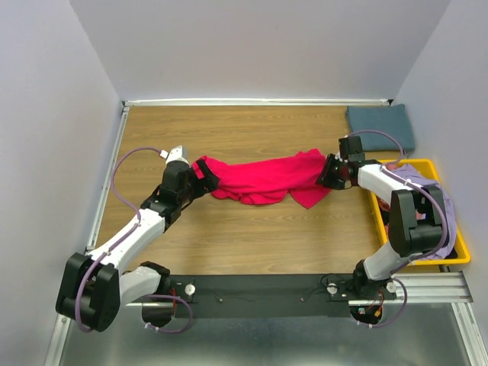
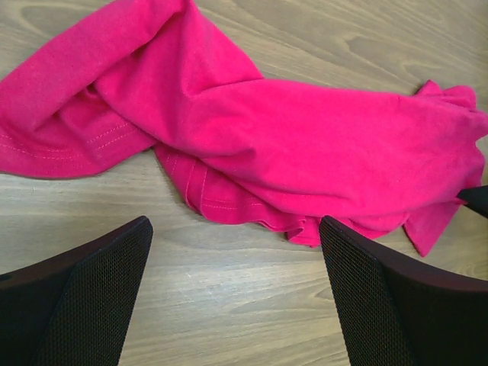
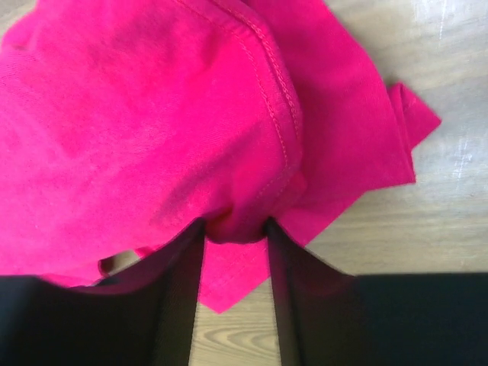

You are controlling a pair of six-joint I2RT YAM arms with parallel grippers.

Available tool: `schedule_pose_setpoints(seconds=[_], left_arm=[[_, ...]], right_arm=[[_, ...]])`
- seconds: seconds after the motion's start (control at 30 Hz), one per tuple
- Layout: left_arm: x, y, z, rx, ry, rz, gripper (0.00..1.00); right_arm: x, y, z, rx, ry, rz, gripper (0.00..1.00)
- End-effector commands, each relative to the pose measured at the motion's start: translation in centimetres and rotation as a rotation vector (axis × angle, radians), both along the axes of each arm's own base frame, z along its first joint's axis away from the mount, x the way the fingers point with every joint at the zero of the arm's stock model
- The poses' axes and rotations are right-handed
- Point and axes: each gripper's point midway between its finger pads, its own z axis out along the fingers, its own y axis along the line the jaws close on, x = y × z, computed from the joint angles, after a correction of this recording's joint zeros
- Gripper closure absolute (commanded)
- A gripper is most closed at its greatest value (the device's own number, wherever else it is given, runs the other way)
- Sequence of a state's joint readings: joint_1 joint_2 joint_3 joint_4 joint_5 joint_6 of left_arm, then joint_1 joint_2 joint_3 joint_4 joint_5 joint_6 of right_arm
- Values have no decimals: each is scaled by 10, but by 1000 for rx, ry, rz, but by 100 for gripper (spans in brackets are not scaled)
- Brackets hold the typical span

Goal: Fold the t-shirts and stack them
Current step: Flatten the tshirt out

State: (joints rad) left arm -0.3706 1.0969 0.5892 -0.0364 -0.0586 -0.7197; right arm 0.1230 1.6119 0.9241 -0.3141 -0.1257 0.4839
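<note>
Overhead, crimson t-shirt (image 1: 263, 179): bunched in a long strip on the counter (image 1: 252, 236), left of the yellow bin (image 1: 415, 261) and clear of it.
Overhead, other shirts: a blue-grey t-shirt (image 1: 381, 126) lies folded just beyond the bin; a lavender t-shirt (image 1: 435, 191) lies inside the bin.
Overhead, arms: the right pincer (image 1: 329, 174) is at the strip's end nearer the bin, the left pincer (image 1: 200, 171) at the end farther from it.
Left wrist, left pincer (image 2: 235, 229): released, nothing between its fingers – the crimson t-shirt (image 2: 305, 152) lies just ahead of the tips, its stitched hem nearest.
Right wrist, right pincer (image 3: 235, 232): clenched on a fold of the crimson t-shirt (image 3: 137, 114), beside a seamed edge.
Step in hand, judged: spreading the shirt flat before folding.
Doing it well: the left pincer should take a single hem layer at a corner, not the whole bunch – then both ends drawn apart evenly, kept low, so the cloth lies without twists.
</note>
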Motion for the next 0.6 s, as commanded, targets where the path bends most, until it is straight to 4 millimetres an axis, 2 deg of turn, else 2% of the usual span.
schedule_pose_setpoints(seconds=[0.0, 0.07, 0.1, 0.13, 0.23, 0.27, 0.33, 0.37, 0.4, 0.47, 0.5, 0.53, 0.57], left_arm=[[6, -2, -1, -19, -23, 6, 1], [7, -3, -2, -19, -23, 6, 1], [7, -3, -2, -17, -25, 7, 1], [7, -2, -2, -17, -25, 7, 1], [8, -2, -2, -6, -28, 1, 1], [7, -2, -1, -3, -27, -3, 2], [7, -1, 1, 10, -31, -12, 2], [6, -1, 0, 16, -27, -16, 2], [5, 0, 1, 20, -28, -18, 2], [4, -1, 2, 20, -31, -29, 3], [3, -2, 2, 17, -32, -35, 3], [1, -5, 2, 10, -30, -47, 4], [-4, -4, -4, 15, -5, -55, 4]], right_arm=[[12, 1, 2, 12, -36, 1, 69], [14, 1, 3, 9, -40, 3, 81], [18, 2, 7, 12, -52, 5, 95], [20, 3, 11, 18, -62, 10, 99], [35, 13, 40, 63, -132, 36, 99], [53, 17, 65, 79, -196, 40, 99], [73, 23, 90, 111, -250, 38, 99], [97, 26, 126, 124, -336, 42, 99], [110, 28, 128, 127, -343, 42, 99], [137, 26, 149, 117, -401, 16, 99], [158, 25, 180, 114, -484, -1, 99], [174, 20, 172, 91, -481, -39, 98], [184, 17, 176, 79, -503, -57, 94]])
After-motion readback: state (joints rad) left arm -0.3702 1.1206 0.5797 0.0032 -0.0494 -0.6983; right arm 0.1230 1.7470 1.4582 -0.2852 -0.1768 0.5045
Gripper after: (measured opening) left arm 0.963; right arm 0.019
